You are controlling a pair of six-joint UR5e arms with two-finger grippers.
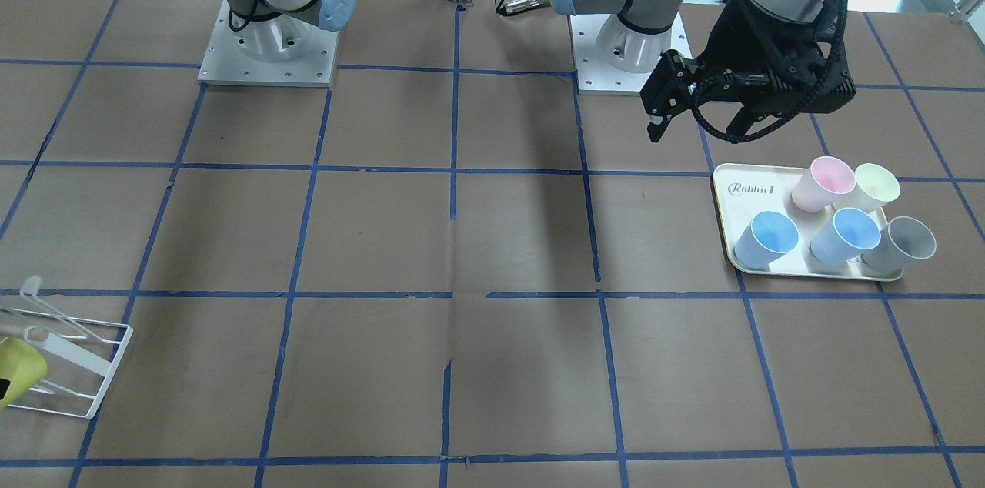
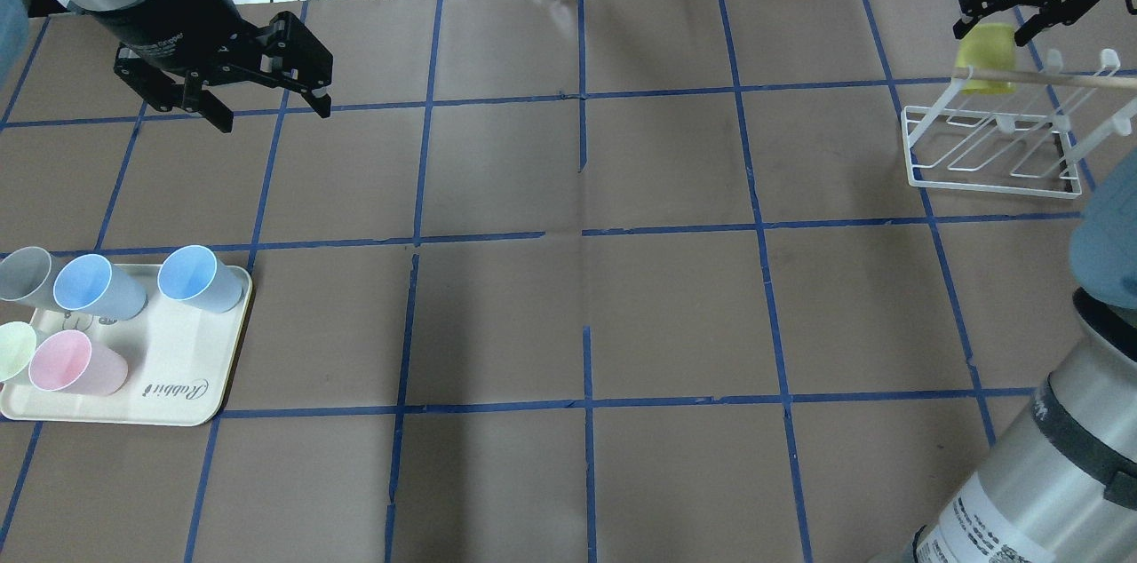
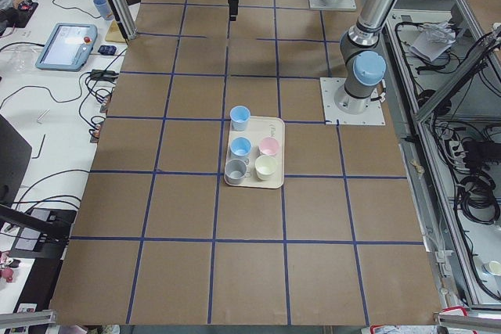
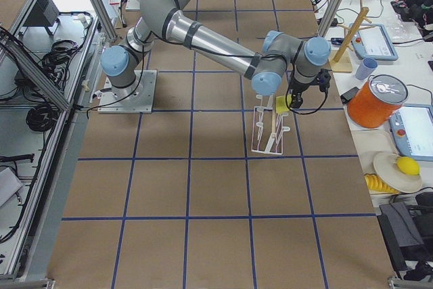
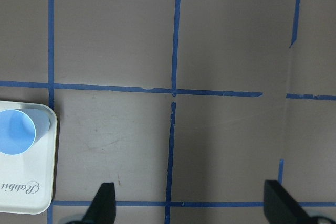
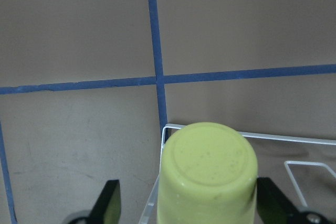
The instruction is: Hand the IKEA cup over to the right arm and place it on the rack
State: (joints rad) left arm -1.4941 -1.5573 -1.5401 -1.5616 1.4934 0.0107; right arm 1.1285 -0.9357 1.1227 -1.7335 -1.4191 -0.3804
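Note:
The lemon-yellow IKEA cup sits upside down on the white wire rack, at the rack's far left end in the overhead view. It also shows at the left edge of the front view. My right gripper hovers over the cup with its fingers spread either side of it. A gap shows beside the left finger, so the gripper is open. My left gripper is open and empty, above the table near the tray.
A cream tray at the robot's left holds a pink cup, a pale cream-green cup, two blue cups and a grey cup. The rack's wooden dowel runs across its top.

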